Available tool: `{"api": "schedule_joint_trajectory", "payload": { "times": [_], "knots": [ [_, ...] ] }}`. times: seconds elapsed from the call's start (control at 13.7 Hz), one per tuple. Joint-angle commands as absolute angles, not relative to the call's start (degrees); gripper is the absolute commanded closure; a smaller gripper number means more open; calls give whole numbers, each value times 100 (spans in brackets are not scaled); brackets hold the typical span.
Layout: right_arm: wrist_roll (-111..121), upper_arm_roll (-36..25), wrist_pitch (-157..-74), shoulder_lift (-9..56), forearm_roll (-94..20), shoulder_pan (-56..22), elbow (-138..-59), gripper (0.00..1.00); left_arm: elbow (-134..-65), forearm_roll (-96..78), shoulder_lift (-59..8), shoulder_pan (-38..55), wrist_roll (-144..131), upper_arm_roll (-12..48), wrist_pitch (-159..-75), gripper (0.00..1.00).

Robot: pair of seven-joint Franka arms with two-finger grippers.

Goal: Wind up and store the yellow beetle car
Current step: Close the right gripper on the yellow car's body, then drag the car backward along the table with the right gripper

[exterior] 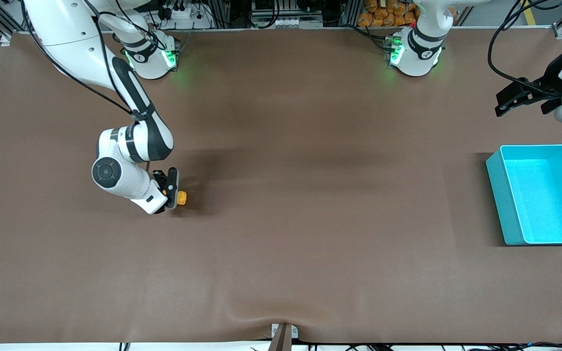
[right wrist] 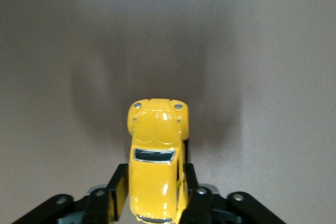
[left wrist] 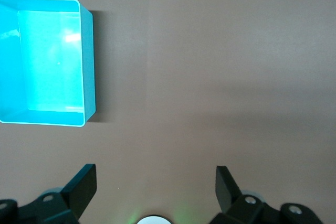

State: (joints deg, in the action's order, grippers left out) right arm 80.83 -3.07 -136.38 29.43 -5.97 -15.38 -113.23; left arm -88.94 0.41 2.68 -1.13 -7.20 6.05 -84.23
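Brown tabletop [exterior: 281,234] carries everything. Toward the right arm's end, the right gripper [exterior: 173,190] is down at the surface, its fingers [right wrist: 118,192] closed on the sides of the car [exterior: 182,197], whose nose sticks out past them. Toward the left arm's end sits a turquoise bin [exterior: 498,195]. Above the tabletop near it, the left gripper [exterior: 525,100] waits, fingers [left wrist: 84,184] spread wide and holding nothing.

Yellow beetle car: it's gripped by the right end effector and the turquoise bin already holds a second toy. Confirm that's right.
Not quite. The right end effector is indeed shut on the yellow beetle car, but the turquoise bin holds nothing: the left wrist view shows its bare inside, and so does the front view.
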Motion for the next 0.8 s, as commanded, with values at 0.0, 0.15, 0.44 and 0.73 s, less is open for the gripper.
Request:
{"api": "schedule_joint_trajectory", "payload": {
  "times": [0.0, 0.15, 0.44, 0.73],
  "knots": [
    [8191, -255, -13605, 2927, -765, -1538, -11329, 74, -8824, -44, 246, -167, -721, 633, -8367, 0],
    [8191, -264, -13606, 2927, -765, -1538, -11329, 76, -8833, -44, 246, -167, -721, 633, -8367, 0],
    [8235, -272, -13580, 2962, -765, -1450, -11347, 76, -8833, -44, 246, -176, -721, 633, -8367, 0],
    [8244, -281, -13570, 2988, -756, -1363, -11364, 76, -8833, -44, 246, -167, -721, 633, -8367, 0]
  ]
}}
